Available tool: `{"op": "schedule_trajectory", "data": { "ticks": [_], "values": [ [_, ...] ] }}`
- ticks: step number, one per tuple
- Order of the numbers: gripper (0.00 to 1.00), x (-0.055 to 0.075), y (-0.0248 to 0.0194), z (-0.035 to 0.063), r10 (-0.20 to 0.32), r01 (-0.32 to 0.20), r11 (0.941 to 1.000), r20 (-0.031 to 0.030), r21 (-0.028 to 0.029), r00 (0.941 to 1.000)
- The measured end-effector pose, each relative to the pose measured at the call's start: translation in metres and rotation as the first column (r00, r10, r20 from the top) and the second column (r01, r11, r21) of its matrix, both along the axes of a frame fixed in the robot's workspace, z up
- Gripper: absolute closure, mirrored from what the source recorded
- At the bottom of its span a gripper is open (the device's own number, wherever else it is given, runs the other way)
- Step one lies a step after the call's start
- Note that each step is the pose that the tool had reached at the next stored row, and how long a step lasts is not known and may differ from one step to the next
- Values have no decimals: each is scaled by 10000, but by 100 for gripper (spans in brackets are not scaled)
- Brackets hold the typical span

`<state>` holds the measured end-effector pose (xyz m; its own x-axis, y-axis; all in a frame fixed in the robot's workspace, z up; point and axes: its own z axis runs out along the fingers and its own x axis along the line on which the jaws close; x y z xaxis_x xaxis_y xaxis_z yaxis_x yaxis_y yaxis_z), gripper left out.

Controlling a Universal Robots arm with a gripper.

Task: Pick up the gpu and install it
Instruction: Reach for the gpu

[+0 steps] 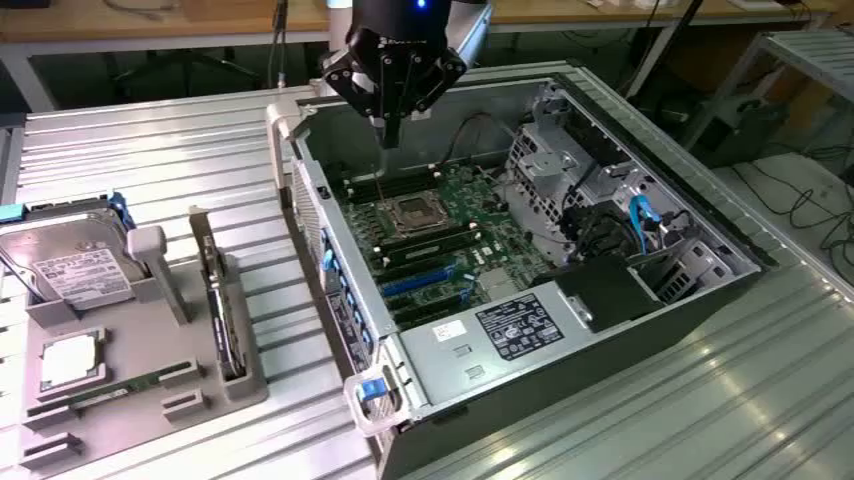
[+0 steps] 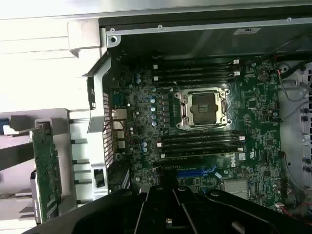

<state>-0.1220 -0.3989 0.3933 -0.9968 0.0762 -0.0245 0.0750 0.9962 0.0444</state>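
Gripper (image 1: 391, 142) pressed shut, empty, above case (image 1: 601, 400); gpu (image 1: 220, 310) looks light, stiff, fragile; I'd pinch its upper edge.

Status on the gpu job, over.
Gripper shut, empty, above open case. Gpu upright in grey tray, untouched. Hard drive beside it, apart.

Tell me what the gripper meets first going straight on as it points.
Probably the green motherboard lying in the open grey metal computer case. The shut black gripper points down at it, nothing between; which part of the board is unclear.
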Motion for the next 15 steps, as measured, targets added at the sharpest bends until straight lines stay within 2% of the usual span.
{"op": "schedule_trajectory", "data": {
  "ticks": [3, 5, 15],
  "values": [
    [89, -128, 0, 0, -1, 1, 10000, 0, 0, 10000],
    [89, -278, 0, 0, 0, 0, 10000, 0, 0, 10000],
    [89, -376, 0, 0, 0, 0, 10000, 0, 0, 10000]
  ]
}}
